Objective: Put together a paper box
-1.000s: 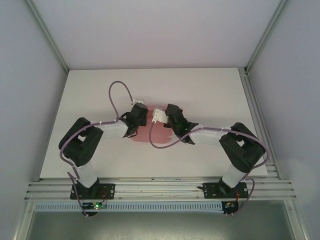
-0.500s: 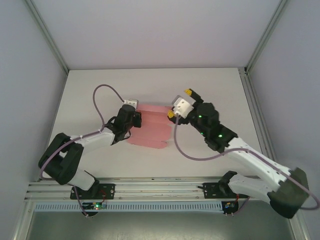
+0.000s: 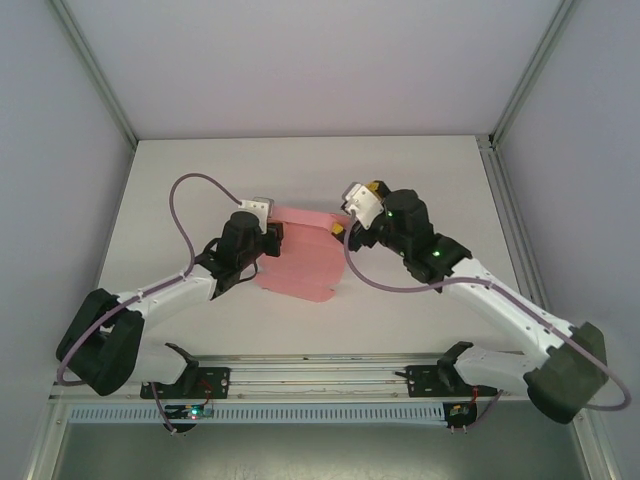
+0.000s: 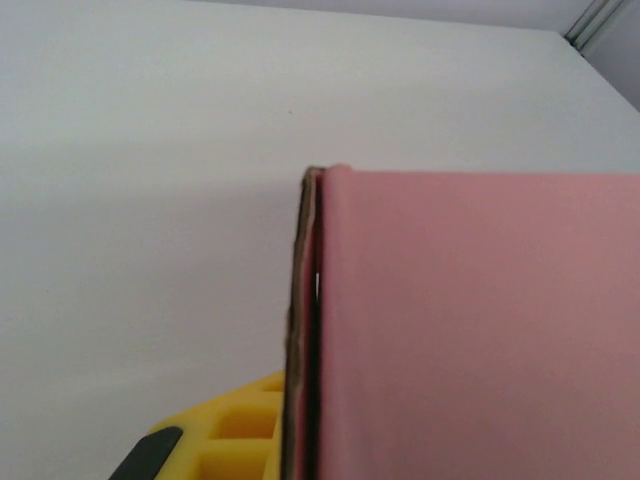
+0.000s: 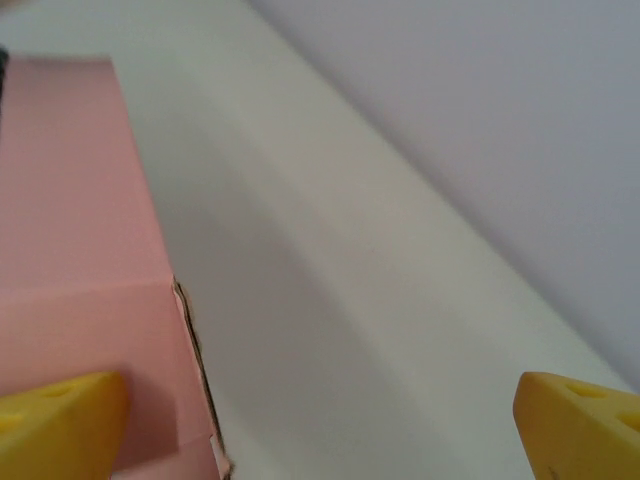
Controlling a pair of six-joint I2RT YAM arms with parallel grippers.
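The paper box (image 3: 300, 262) is one pink card held up over the middle of the white table (image 3: 420, 180), between the two grippers. The right gripper (image 3: 342, 226) has its jaws wide apart, with one yellow fingertip (image 5: 60, 420) over the card's edge. The left gripper (image 3: 268, 233) is at the card's left edge, and it clamps the card. To fold well, one side should probably pin the card while the other bends a flap along its crease. Count: one card, two grippers.

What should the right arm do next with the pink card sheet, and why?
Probably close the right gripper on the pink card sheet at its right edge: the gripper's yellow fingers are wide open, one over the card, the other beyond that edge, while the left gripper sits opposite.
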